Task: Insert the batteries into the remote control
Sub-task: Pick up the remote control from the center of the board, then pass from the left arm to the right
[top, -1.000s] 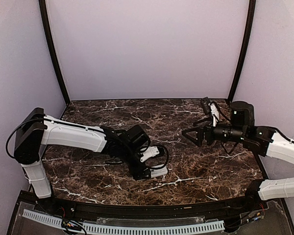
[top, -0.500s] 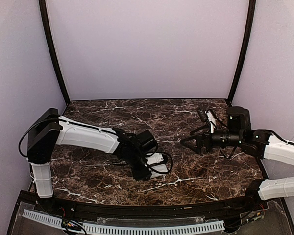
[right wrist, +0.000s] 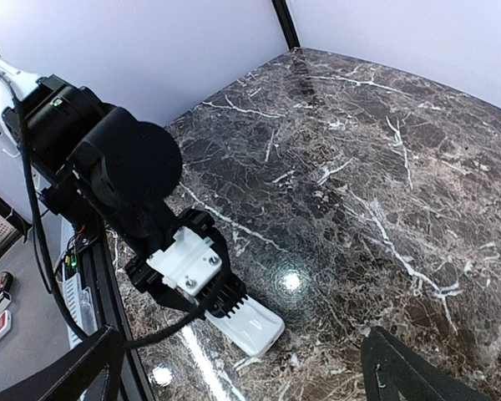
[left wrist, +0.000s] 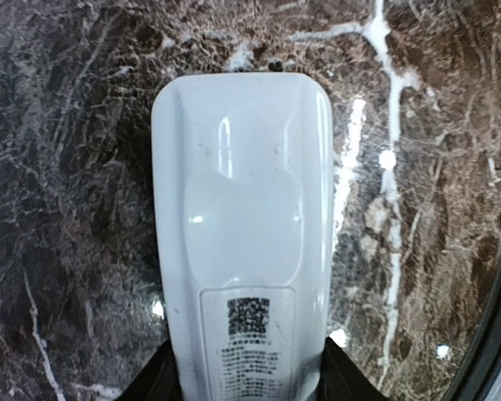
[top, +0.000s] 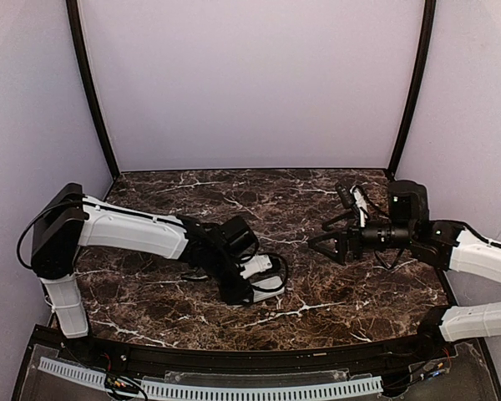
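Observation:
The remote control (left wrist: 242, 225) is a white handset lying back up on the marble table (top: 192, 200), its code label facing the left wrist camera. My left gripper (top: 249, 291) is shut on its labelled end, one black finger pressed against each long side. From the right wrist view the remote control (right wrist: 252, 324) sticks out of the left gripper (right wrist: 225, 301) toward the table's middle. My right gripper (top: 324, 242) hangs open above the table to the right of the remote, with nothing between its fingers (right wrist: 401, 368). The batteries are out of view.
A black frame rail (top: 234, 359) runs along the table's near edge, close to the remote. Pale walls enclose the table at the back and on both sides. A bright lamp reflection (right wrist: 290, 281) lies on the marble beside the remote.
My left gripper's jaws have closed in onto the remote's sides, and the left arm has shifted a little. The right gripper has barely moved.

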`<state>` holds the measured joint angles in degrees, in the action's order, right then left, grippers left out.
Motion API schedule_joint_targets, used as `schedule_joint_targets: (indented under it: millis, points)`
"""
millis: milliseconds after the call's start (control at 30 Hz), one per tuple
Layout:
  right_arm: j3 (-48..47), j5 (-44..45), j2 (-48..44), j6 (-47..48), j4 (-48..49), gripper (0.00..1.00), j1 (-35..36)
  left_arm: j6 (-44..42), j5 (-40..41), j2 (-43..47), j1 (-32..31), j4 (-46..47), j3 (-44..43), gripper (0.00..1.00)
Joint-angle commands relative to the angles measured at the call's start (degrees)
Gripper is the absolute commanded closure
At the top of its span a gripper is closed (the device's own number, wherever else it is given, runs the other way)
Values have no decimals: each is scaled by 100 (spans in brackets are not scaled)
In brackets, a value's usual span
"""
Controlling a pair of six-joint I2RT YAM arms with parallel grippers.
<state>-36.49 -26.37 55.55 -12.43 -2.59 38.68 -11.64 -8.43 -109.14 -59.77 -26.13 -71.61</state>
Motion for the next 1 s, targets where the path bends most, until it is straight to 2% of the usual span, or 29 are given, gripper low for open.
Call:
schedule_joint_targets:
  millis: [0,100,200,300,433,633,967]
  points:
    - [-1,-369,-267,198,574,1,-50,179,-687,1361,164,999,566,66]
    - [-46,-621,-386,223,801,1,-49,305,-1219,2103,284,1577,1030,67]
    - [-38,-1211,-394,156,1240,3,-43,712,-1909,2646,369,2910,1548,67]
    - [-53,-1774,-259,-75,1682,8,-36,953,-2235,3147,378,4053,2002,67]
    - [-33,-2180,-61,-269,2283,12,35,1413,-2551,3431,377,4988,2274,67]
    - [-275,-2237,315,-353,2682,14,390,1849,-2656,3569,331,5719,2504,68]
    - [-828,-2219,1147,-474,3170,16,1059,1818,-2540,3540,192,5793,2593,68]
